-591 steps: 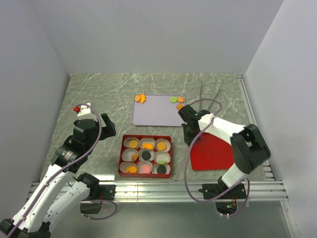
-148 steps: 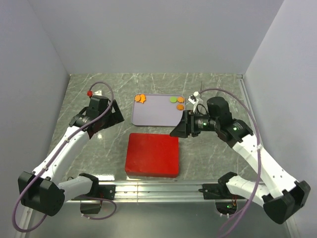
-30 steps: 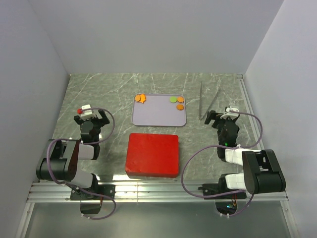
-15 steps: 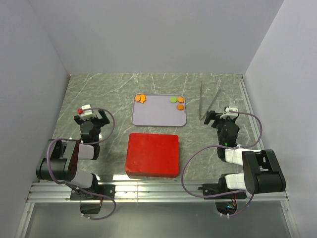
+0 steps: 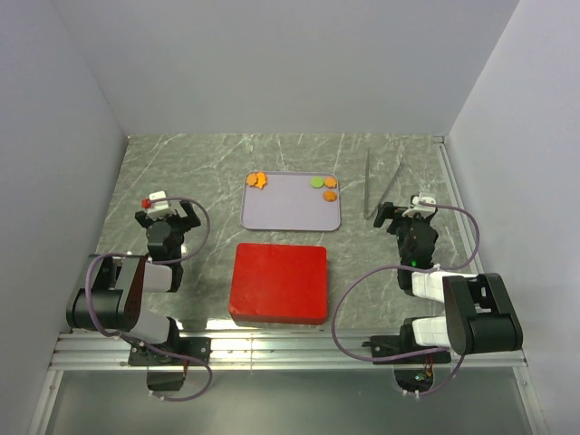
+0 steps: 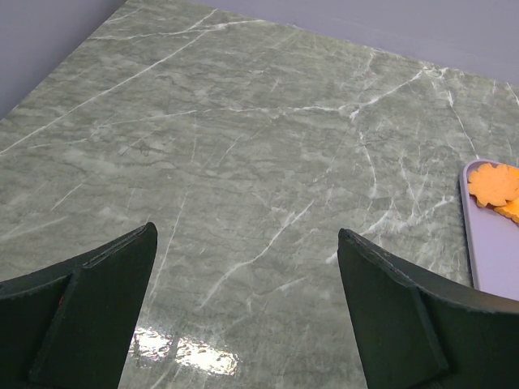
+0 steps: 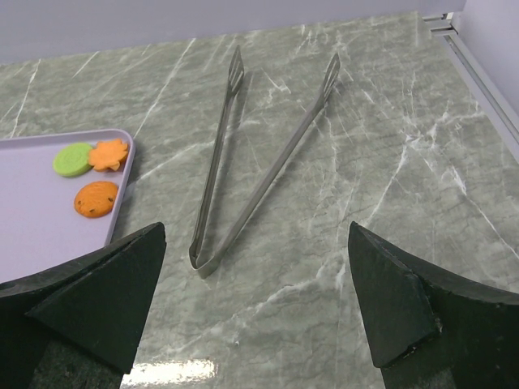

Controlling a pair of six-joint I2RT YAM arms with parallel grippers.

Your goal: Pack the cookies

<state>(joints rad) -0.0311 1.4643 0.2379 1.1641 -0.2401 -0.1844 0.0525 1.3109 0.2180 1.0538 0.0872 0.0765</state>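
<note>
A few cookies lie on the lavender tray (image 5: pixel 292 213): orange irregular ones (image 5: pixel 258 179) at its far left corner, a green disc (image 5: pixel 317 181) and two orange pieces (image 5: pixel 331 194) at its far right corner. In the right wrist view the green cookie (image 7: pixel 73 159), a flower-shaped orange one (image 7: pixel 109 154) and a round orange one (image 7: pixel 96 198) show at left. The left wrist view catches an orange cookie (image 6: pixel 493 183). My left gripper (image 5: pixel 166 214) (image 6: pixel 246 231) and right gripper (image 5: pixel 406 214) (image 7: pixel 255 228) both stand open and empty over bare marble, folded back near their bases.
A closed red box (image 5: pixel 281 283) sits near the front, between the arms. Metal tongs (image 5: pixel 381 186) (image 7: pixel 259 170) lie on the marble right of the tray, just ahead of my right gripper. Grey walls close in three sides.
Nothing has moved in the last second. Since the older frames the red lid has come to cover the box of cups, and both arms have pulled back from the tray.
</note>
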